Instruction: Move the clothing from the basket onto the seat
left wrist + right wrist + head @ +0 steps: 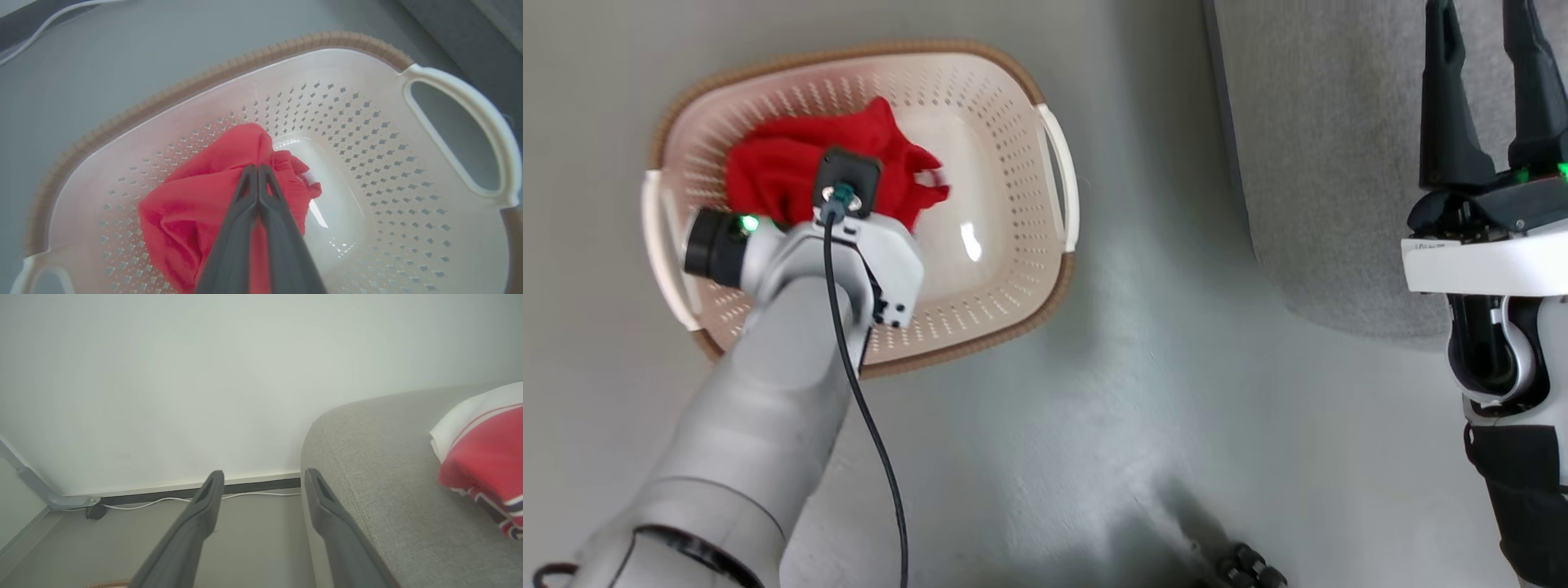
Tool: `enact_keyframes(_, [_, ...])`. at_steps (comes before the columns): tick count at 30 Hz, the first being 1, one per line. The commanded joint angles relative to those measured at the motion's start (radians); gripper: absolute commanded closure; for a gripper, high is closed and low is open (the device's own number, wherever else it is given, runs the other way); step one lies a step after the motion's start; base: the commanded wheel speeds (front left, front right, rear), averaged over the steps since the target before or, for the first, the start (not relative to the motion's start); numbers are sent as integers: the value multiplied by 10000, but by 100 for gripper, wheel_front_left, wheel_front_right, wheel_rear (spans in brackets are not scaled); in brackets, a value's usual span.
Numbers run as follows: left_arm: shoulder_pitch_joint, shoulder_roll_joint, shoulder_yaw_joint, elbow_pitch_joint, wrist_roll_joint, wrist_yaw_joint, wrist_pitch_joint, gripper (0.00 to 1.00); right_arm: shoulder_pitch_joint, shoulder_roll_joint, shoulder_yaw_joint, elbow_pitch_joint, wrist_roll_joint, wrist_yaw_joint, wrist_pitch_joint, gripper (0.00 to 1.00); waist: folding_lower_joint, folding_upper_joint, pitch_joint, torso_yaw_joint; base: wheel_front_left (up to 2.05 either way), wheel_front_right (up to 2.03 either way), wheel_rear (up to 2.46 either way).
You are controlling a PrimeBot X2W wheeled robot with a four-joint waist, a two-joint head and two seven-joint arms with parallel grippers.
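Reaching down into the basket [1013, 204], the left claw [258, 168] is clenched tight on a red garment [192, 204]. Its two dark fingers [233, 245] are pressed together, and the red cloth bunches up into a peak right at their tips. A strip of red shows between the fingers lower down. The garment lies crumpled on the left side of the basket, with a small white bit poking out at its right edge. To the right of it, the cream bottom of the basket shines in the light. The basket stands on the grey floor [1135, 367], with its brown rim all around and a white handle on each side.

The right claw [263, 475] is far off to the right, well apart from the basket. It is released, with its two fingers spread wide. It hangs just beside the rounded edge of the big grey seat [367, 477]. Another red garment [482, 457] lies on the seat, further right. It has white trim and dark and white stripes. Behind the claw is a pale wall [204, 375], and a white cable [143, 504] runs along the bottom of it.
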Motion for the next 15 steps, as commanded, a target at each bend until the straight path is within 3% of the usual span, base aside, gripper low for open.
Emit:
enact_keyframes(1, [366, 74, 100, -307, -221, -94, -173, 100, 485, -171, 43, -107, -156, 31, -59, 0, 0, 0, -680, 412, 0, 0, 0])
enact_keyframes(15, [2351, 71, -559, -2960, -2115, 272, -639, 100, 1676, -522, -79, 955, -746, 31, -59, 0, 0, 0, -3601, 1508, 0, 0, 0])
